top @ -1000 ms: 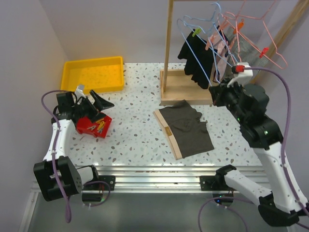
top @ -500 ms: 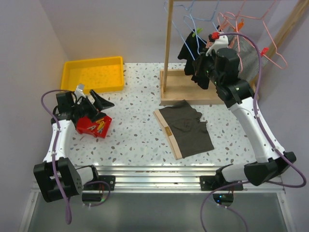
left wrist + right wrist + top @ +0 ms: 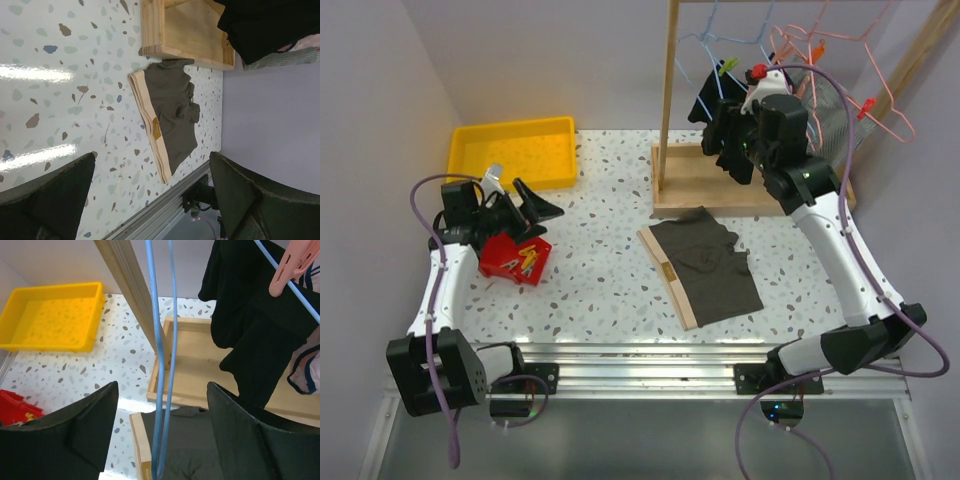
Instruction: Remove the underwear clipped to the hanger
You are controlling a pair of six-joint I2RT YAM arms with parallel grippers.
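A white speckled terrazzo table (image 3: 600, 270) carries a shallow yellow plastic tray (image 3: 510, 128) at its far left and a small red box of clothes pegs (image 3: 512, 258) nearer the front. Just above that box hangs the left gripper (image 3: 518, 195), fingers spread wide. A dark olive pair of underwear with a tan waistband (image 3: 705, 265) lies flat mid-table, near the wooden clothes rack (image 3: 705, 185). Thin blue wire hangers (image 3: 705, 45) and pink wire hangers (image 3: 820, 45) hang there. A green peg (image 3: 727, 67) clips black underwear (image 3: 700, 108), where the raised right gripper (image 3: 718, 125) sits, jaws indistinct against the cloth.
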